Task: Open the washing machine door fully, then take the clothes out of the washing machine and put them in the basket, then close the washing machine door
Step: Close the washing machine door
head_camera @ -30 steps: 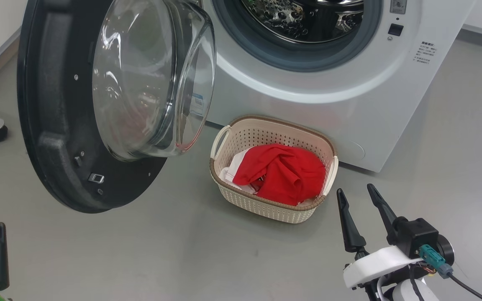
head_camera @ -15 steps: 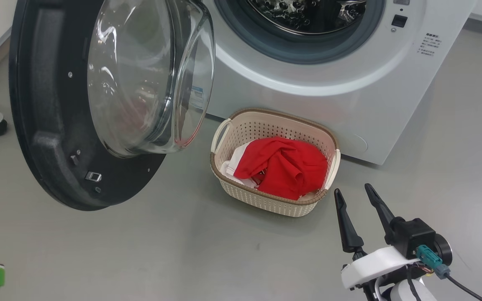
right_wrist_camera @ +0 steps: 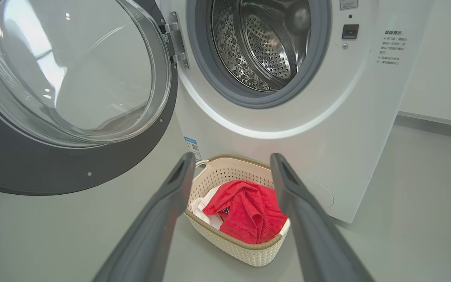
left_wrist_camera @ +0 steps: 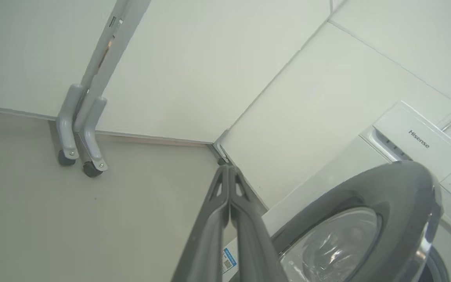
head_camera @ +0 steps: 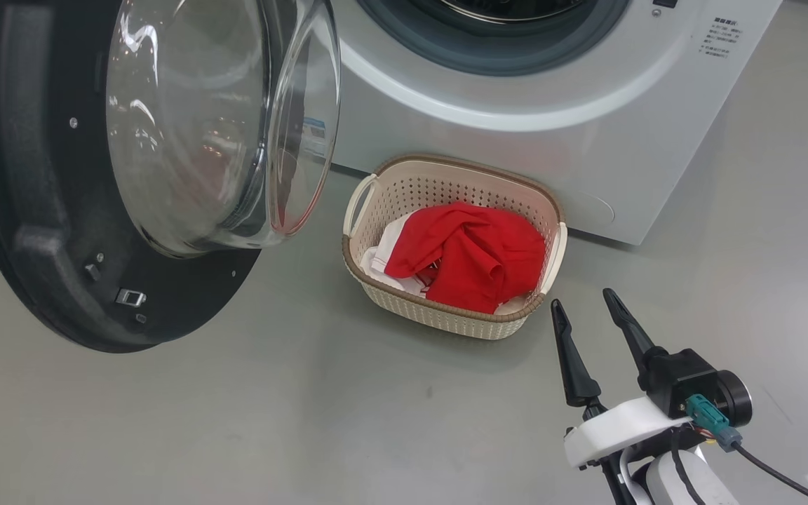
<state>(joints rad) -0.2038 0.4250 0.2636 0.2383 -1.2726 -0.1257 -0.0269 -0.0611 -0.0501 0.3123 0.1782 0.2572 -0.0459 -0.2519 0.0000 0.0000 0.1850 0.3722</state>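
Observation:
The washing machine door point(head_camera: 25, 210) stands swung open at the left, its glass bowl point(head_camera: 200, 126) bulging toward the white washing machine point(head_camera: 516, 140). The steel drum point(right_wrist_camera: 264, 43) shows no clothes inside. Red and white clothes point(head_camera: 467, 259) lie heaped in the cream basket point(head_camera: 446, 319) on the floor before the machine. My right gripper point(head_camera: 581, 299) hovers open and empty just right of the basket, its fingers pointing at it point(right_wrist_camera: 232, 156). My left gripper point(left_wrist_camera: 228, 169) is shut on nothing, aimed at the wall corner above the door's outer rim point(left_wrist_camera: 386, 188).
Grey floor spreads in front of the basket and to the right of the machine. A grey wheeled stand point(left_wrist_camera: 80, 133) leans against the white wall left of the machine. The machine's front panel carries a small latch slot point(right_wrist_camera: 350, 31).
The head camera has dipped and turned, sliding the whole scene up and left. The left finger seen at the lower left has left that view, and the left gripper has shut.

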